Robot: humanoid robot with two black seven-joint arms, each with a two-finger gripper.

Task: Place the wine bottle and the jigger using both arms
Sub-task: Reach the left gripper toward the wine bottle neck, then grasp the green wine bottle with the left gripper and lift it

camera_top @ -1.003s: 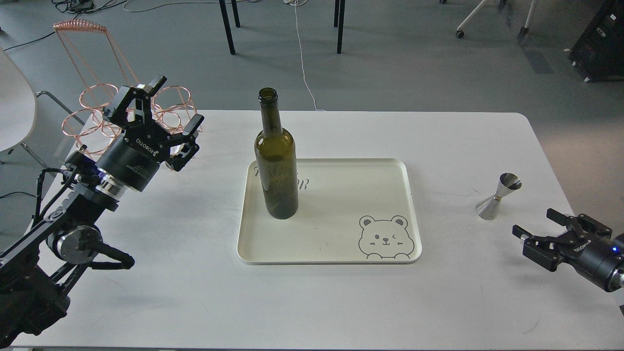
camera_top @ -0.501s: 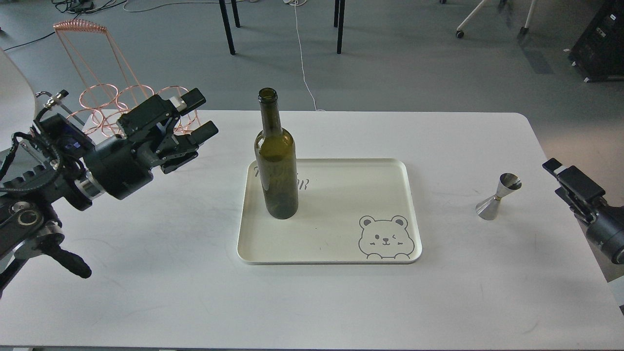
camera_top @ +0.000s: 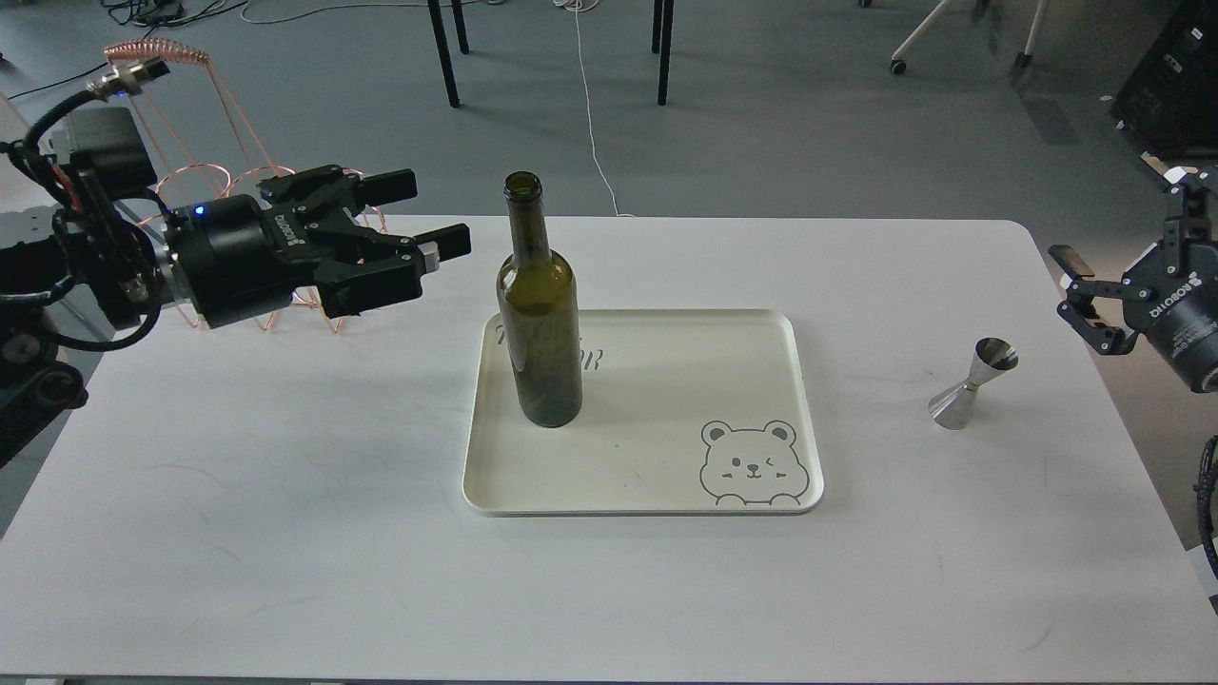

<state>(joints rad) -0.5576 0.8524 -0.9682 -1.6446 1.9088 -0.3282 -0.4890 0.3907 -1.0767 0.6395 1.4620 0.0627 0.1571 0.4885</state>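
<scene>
The wine bottle (camera_top: 539, 314) stands upright on the left part of the cream tray (camera_top: 666, 504) (the one with a bear drawn in its near right corner). The left gripper (camera_top: 428, 214) hangs level just left of the bottle's neck, fingers spread wide and empty. The jigger (camera_top: 972, 382) stands on the white table (camera_top: 285, 533), right of the tray. The right gripper (camera_top: 1123, 249) hovers near it, fingers spread, holding nothing.

Left gripper (camera_top: 433, 214): black, jointed fingers, white "ROBOTIQ" lettering behind them.
Left wrist (camera_top: 214, 276): thick black cylinder, small blue light, black cables looping behind.
Right gripper (camera_top: 1123, 257): black, white "ROBOTIQ" lettering on palm.
</scene>
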